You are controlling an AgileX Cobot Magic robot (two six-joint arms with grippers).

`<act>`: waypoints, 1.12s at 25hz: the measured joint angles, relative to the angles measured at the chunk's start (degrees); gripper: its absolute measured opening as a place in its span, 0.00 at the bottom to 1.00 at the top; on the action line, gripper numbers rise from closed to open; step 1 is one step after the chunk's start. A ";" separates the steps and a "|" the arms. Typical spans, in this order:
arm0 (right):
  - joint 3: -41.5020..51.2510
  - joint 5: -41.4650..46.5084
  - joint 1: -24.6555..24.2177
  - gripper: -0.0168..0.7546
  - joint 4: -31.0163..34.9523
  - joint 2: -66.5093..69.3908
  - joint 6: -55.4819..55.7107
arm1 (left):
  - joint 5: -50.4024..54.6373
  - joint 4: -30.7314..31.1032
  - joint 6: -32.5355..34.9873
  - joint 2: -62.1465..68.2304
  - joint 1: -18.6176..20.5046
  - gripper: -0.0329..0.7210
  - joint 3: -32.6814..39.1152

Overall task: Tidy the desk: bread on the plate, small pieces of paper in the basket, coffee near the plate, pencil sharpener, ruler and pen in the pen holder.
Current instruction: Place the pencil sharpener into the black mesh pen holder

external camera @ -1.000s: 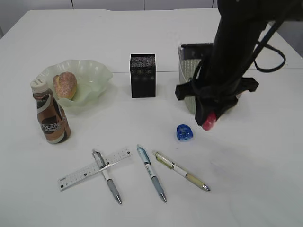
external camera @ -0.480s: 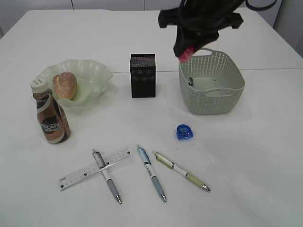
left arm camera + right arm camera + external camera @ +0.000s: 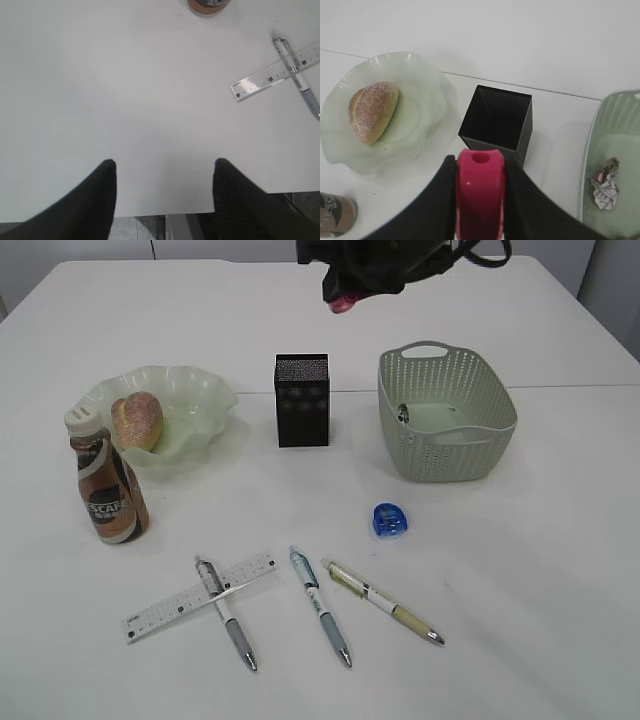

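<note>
A: Exterior: right gripper (image 3: 343, 302) up at the top edge, above and behind the pen holder (image 3: 302, 400), clamped on a pink sharpener (image 3: 343, 303). Bread (image 3: 137, 420) is on the plate (image 3: 195, 390), coffee bottle (image 3: 107, 488) near the plate's front-left rim. Basket (image 3: 445, 411) right of the holder.

B: Loose items?

A: Blue sharpener (image 3: 390, 520) in front of the basket. Ruler (image 3: 198, 596) with a pen (image 3: 226, 612) lying across it, two more pens (image 3: 320, 606) (image 3: 382, 602) to their right.

B: Left wrist?

A: Left gripper (image 3: 164, 167) spread wide, nothing between the fingers (image 3: 102, 185), over bare table (image 3: 125, 90) near its edge. Ruler (image 3: 276, 75) and crossing pen (image 3: 296, 72) at the far right.

B: Right wrist?

A: Fingers (image 3: 432, 205) closed on the pink sharpener (image 3: 480, 192), directly above the holder's near wall (image 3: 497, 124). Crumpled paper (image 3: 605, 184) inside the basket (image 3: 590, 150).
</note>
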 joint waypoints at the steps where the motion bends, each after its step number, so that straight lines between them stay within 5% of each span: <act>1: 0.00 -1.19 0.00 0.26 0.00 0.89 0.00 | 0.00 0.00 0.00 0.00 0.00 0.62 0.00; 12: 0.00 -15.36 0.60 0.26 0.00 6.21 -4.43 | 0.00 0.11 0.00 0.00 0.00 0.61 0.00; 28: 0.00 -23.58 0.65 0.26 0.46 11.32 -4.79 | 0.00 0.21 0.00 0.00 0.00 0.61 0.00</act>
